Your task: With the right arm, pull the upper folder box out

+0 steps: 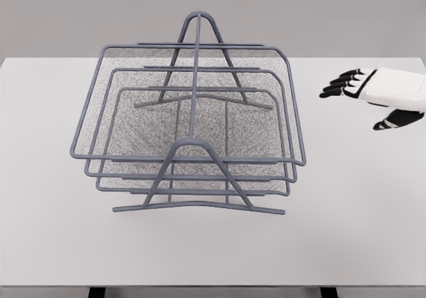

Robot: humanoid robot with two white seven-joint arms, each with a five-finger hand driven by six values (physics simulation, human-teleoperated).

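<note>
A pale grey surface (60, 245) fills most of the head view, with a plain grey wall behind it. At about three o'clock, near the right edge, the black fingers (339, 85) of the right hand (383, 95) are spread loosely and point left, grasping nothing; the thumb (393, 120) hangs lower, apart from them. Behind the fingers comes the white back of the hand, running out of view at the right edge. The hand hovers above the surface, well apart from the rack.

At the centre stands a grey wire rack (193, 122) with three mesh trays stacked in tiers between two arched end frames, one at twelve o'clock and one at six o'clock. The upper folder box (133, 62) is the topmost and widest tray, seated in the rack, its rim overhanging the two trays below. Its right rim faces the hand across bare surface.
</note>
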